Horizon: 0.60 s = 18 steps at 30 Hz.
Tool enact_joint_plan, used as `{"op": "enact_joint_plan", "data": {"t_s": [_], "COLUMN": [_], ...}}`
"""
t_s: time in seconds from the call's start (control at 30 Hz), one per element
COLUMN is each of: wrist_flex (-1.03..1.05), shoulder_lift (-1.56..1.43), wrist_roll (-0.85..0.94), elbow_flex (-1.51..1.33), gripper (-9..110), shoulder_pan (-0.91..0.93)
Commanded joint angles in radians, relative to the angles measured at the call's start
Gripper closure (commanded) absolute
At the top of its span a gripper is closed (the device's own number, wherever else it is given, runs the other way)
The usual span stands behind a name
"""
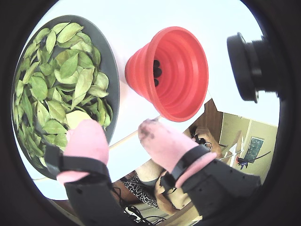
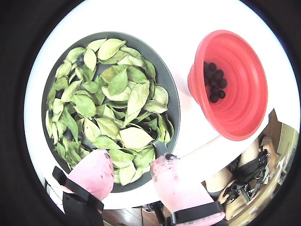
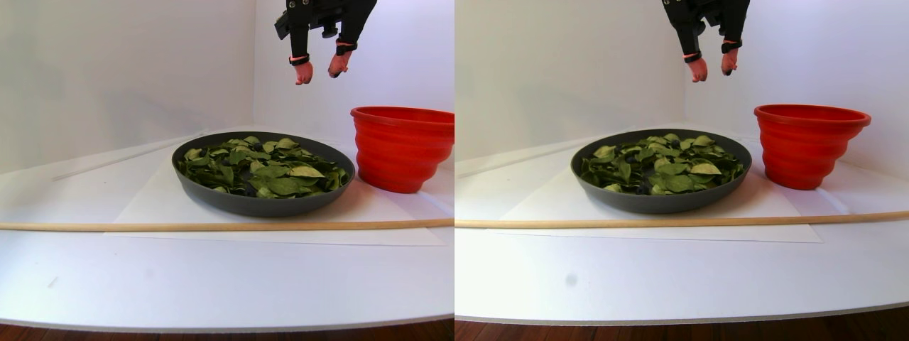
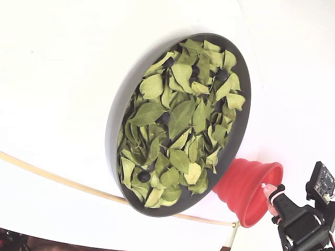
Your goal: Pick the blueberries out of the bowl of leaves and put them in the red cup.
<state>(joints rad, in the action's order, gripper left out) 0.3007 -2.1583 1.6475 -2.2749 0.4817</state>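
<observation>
1. Closest to the wrist cameras, the gripper (image 2: 134, 172) hangs with its two pink-tipped fingers (image 1: 87, 141) spread apart and nothing between them; dark smudges mark one fingertip.
2. In the stereo pair view the gripper (image 3: 321, 72) sits high in the air, well above the table, over the gap between bowl and cup.
3. Just under the fingertips in a wrist view lies the near rim of the bowl (image 2: 171, 96), one wide dark grey bowl, with the gripper well clear of it.
4. The leaves (image 2: 117, 84) fill that bowl, green and yellow-green, too many to count.
5. Among them a few blueberries (image 4: 144, 177) peek out: in the fixed view about six dark spots can be made out between the leaves, though some may be gaps.
6. One thin wooden stick (image 3: 213, 226) lies across the white table (image 3: 213, 284) in front of the bowl.
7. Beyond the fingertips stands the red cup (image 2: 235, 89), a single cup just beside the bowl, apart from it, upright with its flared rim up.
8. Inside it sits a cluster of berries (image 2: 215, 84), roughly eight visible in a wrist view, piled at the bottom.
9. No writing or label can be read on anything.
</observation>
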Motion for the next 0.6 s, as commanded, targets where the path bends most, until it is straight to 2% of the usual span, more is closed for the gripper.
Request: {"op": "enact_joint_plan", "data": {"t_s": [0.0,0.57], "wrist_flex": [0.003,0.057], "shoulder_lift": [-0.091,-0.143], "wrist_roll": [-0.006,-0.034], "elbow_flex": [0.003,-0.077], "gripper": [87,87], "shoulder_pan": [-0.003,-0.077]}}
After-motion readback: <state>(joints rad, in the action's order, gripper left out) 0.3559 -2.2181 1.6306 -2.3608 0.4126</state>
